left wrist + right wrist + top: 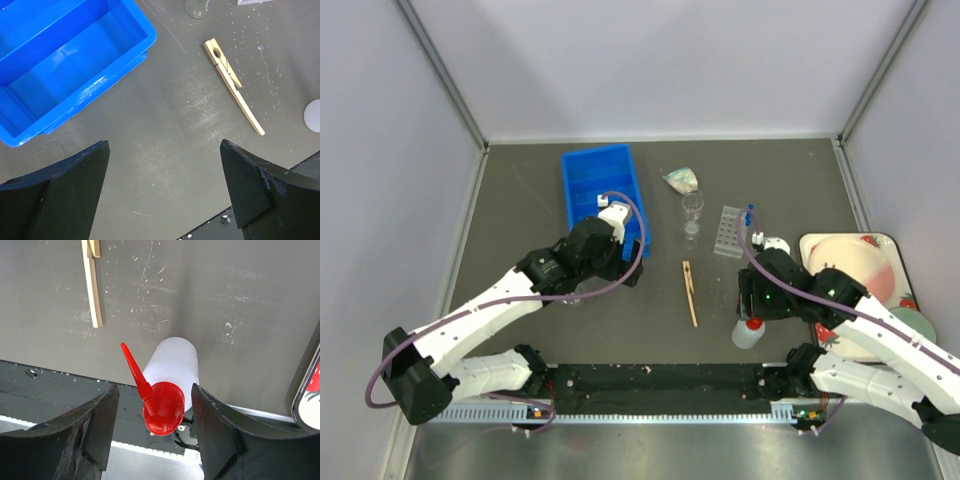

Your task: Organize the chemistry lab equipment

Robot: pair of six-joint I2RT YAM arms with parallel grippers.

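A white squeeze bottle [748, 333] with a red nozzle [162, 405] stands near the table's front edge. My right gripper [750, 312] [155, 390] is open, its fingers either side of the bottle's red cap with a gap on the left. A wooden clamp [690, 292] [232, 85] [91, 285] lies flat in the middle. My left gripper [628, 272] [164, 144] is open and empty over bare table, between the blue bin and the clamp. Clear glassware [693, 205] [197, 7], a clear tube rack [730, 232] and a blue-capped tube [750, 212] stand further back.
The blue divided bin [603, 190] [60, 65] sits at the back left, beside my left wrist. A strawberry-patterned tray [865, 245] with a pale green bowl [912, 322] is at the right, partly under my right arm. A small clear bag [679, 179] lies behind the glassware.
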